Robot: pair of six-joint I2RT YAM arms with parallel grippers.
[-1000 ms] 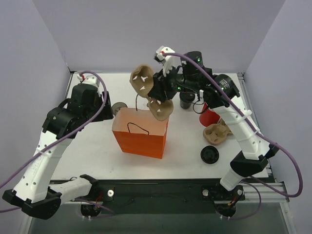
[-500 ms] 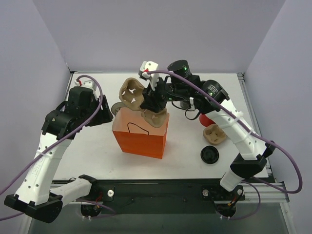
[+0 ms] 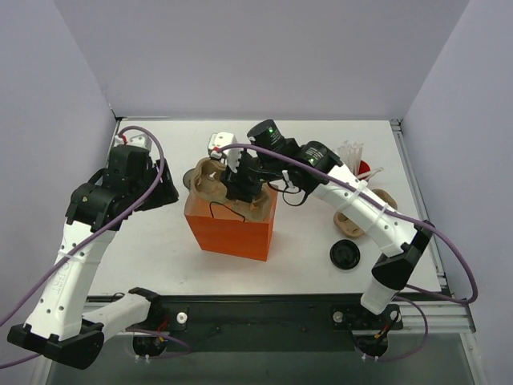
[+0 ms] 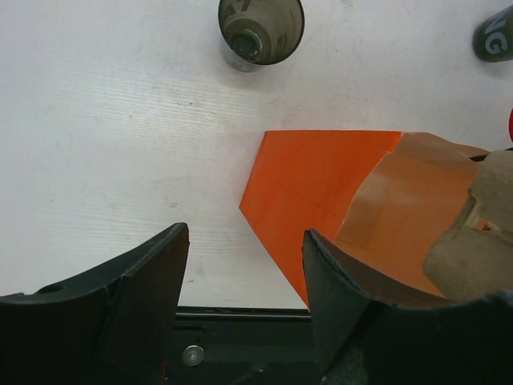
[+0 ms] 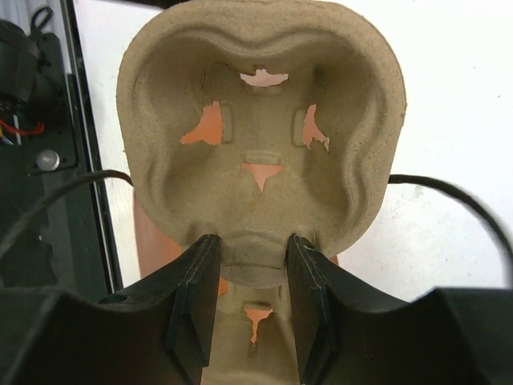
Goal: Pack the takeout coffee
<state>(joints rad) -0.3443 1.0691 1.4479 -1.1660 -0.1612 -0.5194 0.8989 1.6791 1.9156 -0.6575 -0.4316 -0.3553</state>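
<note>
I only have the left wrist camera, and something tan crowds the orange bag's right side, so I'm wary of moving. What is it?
Observer: A pulp cup carrier, pinched at its narrow middle by the right gripper, jaws shut on it.
Operator: Where is it relative to the bag's opening?
Observer: The top camera shows it over the mouth of the orange paper bag, one end sticking out past the left rim.
Operator: Anything loose beyond the bag?
Observer: A flat black lid lies off to the bag's right.
</note>
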